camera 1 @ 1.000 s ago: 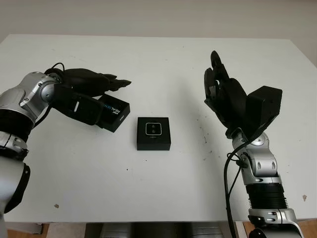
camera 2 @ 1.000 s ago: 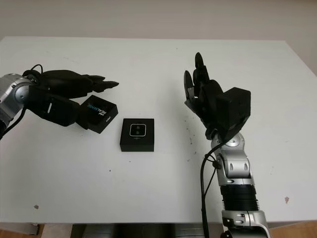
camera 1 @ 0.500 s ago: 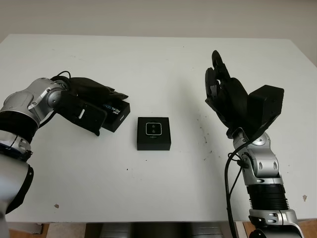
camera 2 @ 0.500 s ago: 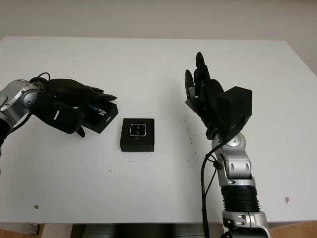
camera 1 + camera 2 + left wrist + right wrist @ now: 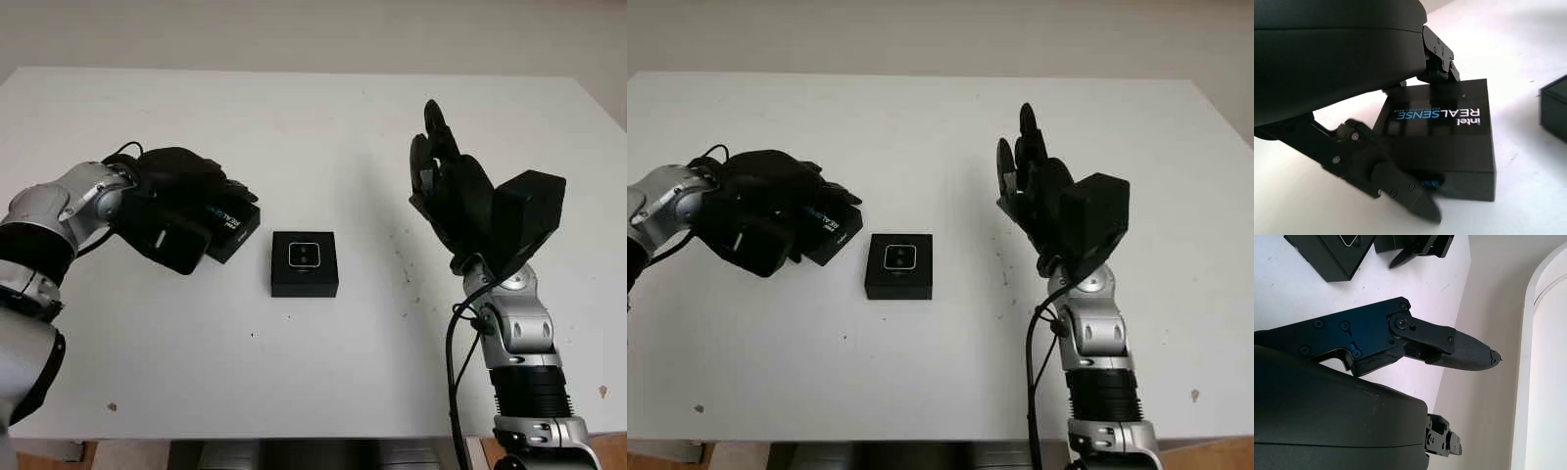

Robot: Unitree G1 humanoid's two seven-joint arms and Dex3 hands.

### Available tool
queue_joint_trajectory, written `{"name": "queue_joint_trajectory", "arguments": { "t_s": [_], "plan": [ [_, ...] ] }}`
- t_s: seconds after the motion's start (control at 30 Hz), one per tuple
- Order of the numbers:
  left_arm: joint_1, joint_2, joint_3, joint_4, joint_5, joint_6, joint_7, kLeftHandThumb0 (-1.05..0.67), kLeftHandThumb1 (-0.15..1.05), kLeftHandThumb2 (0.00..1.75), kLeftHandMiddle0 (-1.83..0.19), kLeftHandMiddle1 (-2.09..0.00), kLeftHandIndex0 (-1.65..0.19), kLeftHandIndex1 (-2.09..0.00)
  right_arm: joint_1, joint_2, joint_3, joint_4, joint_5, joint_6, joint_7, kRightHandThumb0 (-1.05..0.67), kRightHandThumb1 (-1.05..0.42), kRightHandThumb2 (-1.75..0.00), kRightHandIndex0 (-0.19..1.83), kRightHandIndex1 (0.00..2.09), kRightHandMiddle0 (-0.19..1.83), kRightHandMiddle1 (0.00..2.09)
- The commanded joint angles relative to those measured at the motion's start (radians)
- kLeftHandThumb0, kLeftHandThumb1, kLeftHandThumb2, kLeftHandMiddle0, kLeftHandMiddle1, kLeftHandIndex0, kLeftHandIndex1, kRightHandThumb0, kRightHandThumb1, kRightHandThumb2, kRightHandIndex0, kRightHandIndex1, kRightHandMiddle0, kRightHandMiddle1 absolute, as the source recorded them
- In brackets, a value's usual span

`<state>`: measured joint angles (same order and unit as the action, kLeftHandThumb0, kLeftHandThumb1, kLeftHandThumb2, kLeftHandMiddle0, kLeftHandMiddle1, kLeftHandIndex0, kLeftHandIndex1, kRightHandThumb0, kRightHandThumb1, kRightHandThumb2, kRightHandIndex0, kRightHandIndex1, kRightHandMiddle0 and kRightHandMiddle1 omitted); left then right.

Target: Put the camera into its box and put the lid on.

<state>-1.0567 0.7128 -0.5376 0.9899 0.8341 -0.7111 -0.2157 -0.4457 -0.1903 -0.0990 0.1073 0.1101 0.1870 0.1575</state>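
Left hand [image 5: 181,201] closing around lid [image 5: 1442,139], for lifting toward box [image 5: 305,263], camera [image 5: 305,256] already seated. Right hand [image 5: 446,186] raised clear, empty, uncurled.

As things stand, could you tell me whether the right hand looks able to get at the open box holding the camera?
Probably yes. The right hand is open and raised over bare table, and nothing lies between it and the open box. The left hand is busy at the lid, off to the other side.

I work at a bare white table [image 5: 313,108] against a plain pale wall [image 5: 313,29] at 12 o'clock: a lab bench setup.
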Motion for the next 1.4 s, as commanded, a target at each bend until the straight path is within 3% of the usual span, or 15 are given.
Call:
{"name": "queue_joint_trajectory", "arguments": {
  "t_s": [0.0, 0.1, 0.27, 0.37, 0.5, 0.6, 0.73, 0.87, 0.97, 1.03, 1.13, 1.37],
  "plan": [
    [0.005, 0.01, -0.019, 0.024, 0.019, -0.008, 0.023, -0.28, 1.04, 0.12, -0.22, -2.07, -0.23, -1.25, 0.005, 0.003, -0.003, 0.0, 0.001, -0.017, 0.0, -0.72, -1.05, -0.69, -0.19, 0.0, -0.19, 0.0],
    [0.006, 0.011, -0.031, 0.027, 0.043, 0.001, 0.049, -0.29, 1.05, 0.18, -0.28, -2.09, -0.17, -1.42, 0.006, 0.006, -0.004, -0.001, 0.006, -0.012, -0.001, -0.72, -1.05, -0.68, -0.19, 0.0, -0.19, 0.0],
    [0.008, 0.019, -0.044, 0.019, 0.071, 0.004, 0.074, -0.33, 1.05, 0.31, -0.26, -2.09, 0.02, -1.98, 0.01, 0.006, -0.002, -0.015, 0.008, -0.001, 0.0, -0.7, -1.05, -0.68, -0.19, 0.0, -0.19, 0.0],
    [0.013, 0.018, -0.03, 0.005, 0.053, 0.013, 0.061, -0.33, 1.05, 0.36, -0.32, -2.09, -0.04, -2.08, 0.012, 0.003, 0.001, -0.025, 0.011, 0.012, 0.006, -0.68, -1.05, -0.7, -0.19, 0.0, -0.19, 0.0],
    [0.035, 0.011, 0.028, -0.067, -0.04, 0.077, -0.041, -0.31, 1.05, 0.34, -0.53, -2.09, -0.12, -2.09, 0.015, 0.012, -0.001, -0.041, 0.02, 0.034, 0.001, -0.67, -1.05, -0.7, -0.19, 0.0, -0.19, 0.0],
    [0.063, 0.008, 0.073, -0.139, -0.116, 0.154, -0.136, -0.3, 1.05, 0.35, -0.44, -2.09, -0.02, -2.09, 0.016, 0.016, 0.0, -0.045, 0.025, 0.042, -0.002, -0.66, -1.05, -0.69, -0.19, 0.0, -0.19, 0.0],
    [0.1, 0.006, 0.128, -0.231, -0.18, 0.229, -0.167, -0.27, 1.05, 0.33, -0.32, -2.09, -0.01, -2.05, 0.016, 0.021, 0.003, -0.045, 0.02, 0.045, -0.012, -0.67, -1.05, -0.67, -0.19, 0.0, -0.19, 0.0],
    [0.139, -0.006, 0.177, -0.413, -0.221, 0.452, -0.296, -0.29, 1.05, 0.38, -0.33, -2.09, -0.07, -2.08, 0.014, 0.022, 0.01, -0.042, 0.014, 0.046, -0.018, -0.67, -1.05, -0.66, -0.19, 0.0, -0.19, 0.0],
    [0.175, -0.014, 0.202, -0.589, -0.228, 0.634, -0.398, -0.29, 1.05, 0.39, -0.38, -1.96, -0.16, -2.03, 0.01, 0.024, 0.016, -0.033, 0.014, 0.042, -0.012, -0.66, -1.05, -0.66, -0.19, 0.0, -0.19, 0.0],
    [0.192, -0.023, 0.21, -0.685, -0.227, 0.736, -0.456, -0.28, 1.05, 0.39, -0.37, -1.76, -0.17, -1.87, 0.007, 0.02, 0.025, -0.03, 0.01, 0.045, -0.003, -0.66, -1.05, -0.67, -0.19, 0.0, -0.19, 0.0],
    [0.202, -0.038, 0.207, -0.793, -0.224, 0.862, -0.535, -0.27, 1.05, 0.36, -0.4, -1.62, -0.23, -1.78, 0.002, 0.011, 0.04, -0.019, -0.001, 0.036, 0.021, -0.64, -1.05, -0.72, -0.19, 0.0, -0.19, 0.0],
    [0.206, -0.05, 0.187, -0.896, -0.208, 0.936, -0.606, -0.27, 1.05, 0.38, -0.43, -1.52, -0.26, -1.73, -0.002, 0.026, 0.042, 0.002, -0.001, 0.009, 0.024, -0.64, -1.05, -0.73, -0.19, 0.0, -0.19, 0.0]
  ]
}}
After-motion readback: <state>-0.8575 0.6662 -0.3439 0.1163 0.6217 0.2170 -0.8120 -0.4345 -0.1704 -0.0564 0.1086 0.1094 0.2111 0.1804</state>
